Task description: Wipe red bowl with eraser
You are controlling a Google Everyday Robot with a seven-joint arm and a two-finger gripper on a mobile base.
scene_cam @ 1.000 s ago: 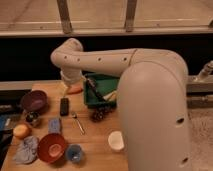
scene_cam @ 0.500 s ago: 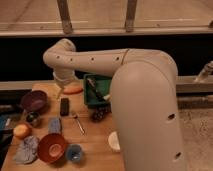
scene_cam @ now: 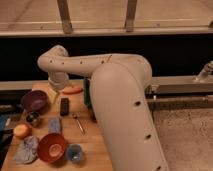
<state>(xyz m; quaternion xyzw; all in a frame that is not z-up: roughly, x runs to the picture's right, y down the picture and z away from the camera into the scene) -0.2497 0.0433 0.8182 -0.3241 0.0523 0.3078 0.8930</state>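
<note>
Your gripper hangs with fingers spread and empty. The eraser lies just beside them for pickup, the red bowl farther off.

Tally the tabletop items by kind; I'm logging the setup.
Bowls: 2 (red bowl, purple bowl)
Cups: 2 (blue cup, metal cup)
Eraser: 1
Sponge: 1
Utensil: 1
Cloth: 1
Round fruit: 1
Carrot-shaped item: 1
Green object, partly hidden: 1
Total: 11
Hand hangs just behind the eraser.
</note>
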